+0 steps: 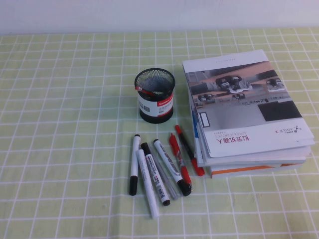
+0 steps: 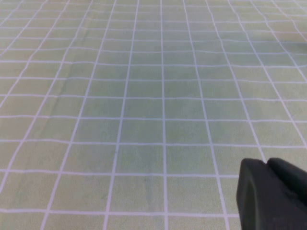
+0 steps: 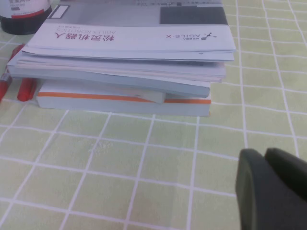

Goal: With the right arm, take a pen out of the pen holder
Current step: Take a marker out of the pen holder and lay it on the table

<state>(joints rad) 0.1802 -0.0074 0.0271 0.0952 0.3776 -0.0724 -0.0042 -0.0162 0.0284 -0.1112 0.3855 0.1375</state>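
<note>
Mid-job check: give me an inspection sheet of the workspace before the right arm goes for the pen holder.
Surface: green checked tablecloth, flat.
Job's things: black mesh pen holder upright, one red pen inside.
Clutter: several loose pens lying in front of the holder; book stack to its right.
End effectors: left end effector over bare cloth; right end effector shut, low beside the book stack.
Cables: nothing seen.
Surroundings: pale wall behind the table.
</note>
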